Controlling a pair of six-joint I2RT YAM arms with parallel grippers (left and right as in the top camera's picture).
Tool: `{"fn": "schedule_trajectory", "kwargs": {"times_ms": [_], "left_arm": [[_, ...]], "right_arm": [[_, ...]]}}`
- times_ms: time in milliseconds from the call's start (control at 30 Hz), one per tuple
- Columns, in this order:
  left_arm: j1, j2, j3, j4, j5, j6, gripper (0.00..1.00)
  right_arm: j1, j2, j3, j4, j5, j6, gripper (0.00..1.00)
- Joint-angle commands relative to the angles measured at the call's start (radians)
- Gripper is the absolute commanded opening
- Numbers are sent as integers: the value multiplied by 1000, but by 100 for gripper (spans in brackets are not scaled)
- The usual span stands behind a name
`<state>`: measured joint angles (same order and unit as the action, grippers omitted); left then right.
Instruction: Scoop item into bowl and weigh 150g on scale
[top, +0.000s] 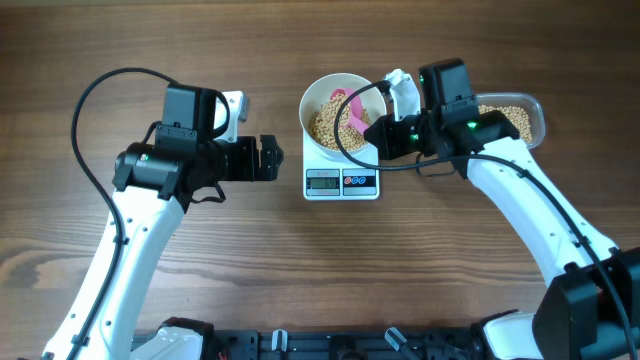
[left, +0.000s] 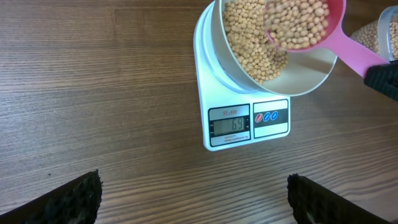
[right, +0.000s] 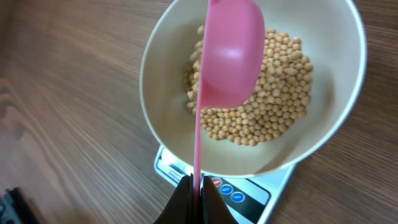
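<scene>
At frame left the left gripper (top: 268, 158) hangs wide open, empty; centre, the bowl (top: 309, 100) sits on the scale (top: 341, 183), part-filled with beans (right: 273, 99) — the right gripper (right: 194, 199), clamped on a pink scoop (right: 230, 56), tilts a load over it. Pouring step; next, trickle slowly, watching the display (left: 234, 124).

Overhead camera looking straight down on table (top: 150, 40) from far off, taking in whole workspace, robot's side at 6 o'clock. Left wrist camera hovering low, facing across wood toward scale (left: 245, 121) and bowl (left: 308, 74) at 1 o'clock of frame. Right wrist camera peering down at close range along pink scoop (right: 227, 56) into bowl, scale peeking at 6 o'clock. All three views sharing bowl and scale.
</scene>
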<state>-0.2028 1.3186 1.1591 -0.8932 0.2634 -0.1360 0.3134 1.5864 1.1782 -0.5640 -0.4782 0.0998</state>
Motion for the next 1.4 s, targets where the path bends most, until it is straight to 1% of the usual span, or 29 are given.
{"fn": "schedule_trajectory", "kwargs": {"times_ms": [0, 200, 367, 633, 700, 800, 900, 1133, 1233, 1333, 1367], "left_arm": [[6, 0, 19, -1, 5, -5, 100], [6, 0, 19, 0, 5, -5, 100], [6, 0, 19, 0, 5, -5, 100], [6, 0, 19, -1, 5, -5, 100], [6, 0, 19, 0, 5, -5, 100], [6, 0, 19, 0, -11, -5, 100], [6, 0, 19, -1, -52, -6, 100], [6, 0, 19, -1, -52, -5, 100], [6, 0, 19, -1, -52, -5, 100], [6, 0, 19, -1, -52, -5, 100], [6, 0, 19, -1, -52, -5, 100]], "right_arm": [[24, -31, 48, -11, 101, -37, 4], [71, -98, 51, -31, 274, -87, 4], [116, -154, 51, -32, 399, -205, 4], [204, -160, 51, -31, 562, -336, 4], [231, -160, 51, -31, 630, -348, 4], [263, -160, 51, -25, 674, -362, 4], [281, -160, 51, -23, 681, -358, 4], [286, -160, 51, -19, 681, -334, 4], [281, -160, 51, -8, 668, -235, 4], [237, -160, 51, -24, 476, -155, 4], [205, -163, 51, -29, 385, -138, 4]]}}
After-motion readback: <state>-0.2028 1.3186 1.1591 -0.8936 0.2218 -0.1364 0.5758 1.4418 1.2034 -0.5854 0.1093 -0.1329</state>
